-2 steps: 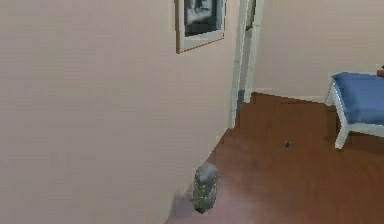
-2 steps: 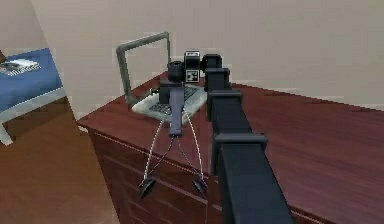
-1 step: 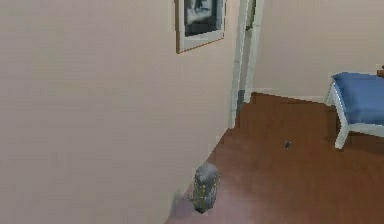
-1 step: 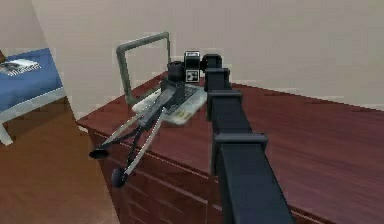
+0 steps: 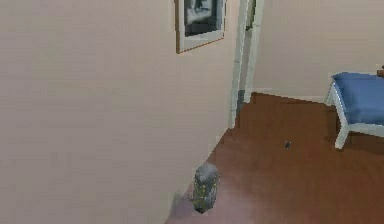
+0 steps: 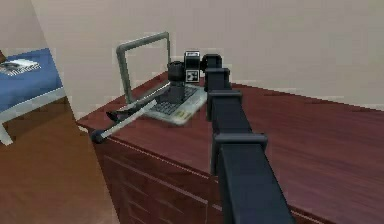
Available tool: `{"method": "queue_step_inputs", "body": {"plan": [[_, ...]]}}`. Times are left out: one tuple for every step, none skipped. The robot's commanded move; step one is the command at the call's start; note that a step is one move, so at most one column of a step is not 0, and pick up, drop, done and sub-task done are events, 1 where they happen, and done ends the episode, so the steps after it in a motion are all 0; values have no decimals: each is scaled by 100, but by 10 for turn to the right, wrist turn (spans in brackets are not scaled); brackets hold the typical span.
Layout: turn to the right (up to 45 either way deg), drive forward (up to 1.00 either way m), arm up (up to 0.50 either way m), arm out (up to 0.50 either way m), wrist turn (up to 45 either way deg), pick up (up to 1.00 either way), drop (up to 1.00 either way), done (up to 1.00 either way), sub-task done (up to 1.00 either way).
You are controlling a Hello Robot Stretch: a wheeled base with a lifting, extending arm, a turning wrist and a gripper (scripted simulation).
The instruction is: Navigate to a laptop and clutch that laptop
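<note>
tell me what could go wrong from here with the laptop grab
1. The laptop stands open on the dresser, screen upright, with the gripper near it; a sideways push might fold or tip the screen.
2. A long grey gripper finger lies beside the laptop, its dark end at the dresser's edge; a nudge could send the laptop to the floor.
3. Whether the gripper holds anything cannot be told, so lifting now might leave the laptop behind.
</note>
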Motion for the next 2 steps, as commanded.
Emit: {"method": "queue_step_inputs", "body": {"plan": [[0,0,0,0,450,0,0,0,0],[0,0,0,0,390,0,0,0,0]]}}
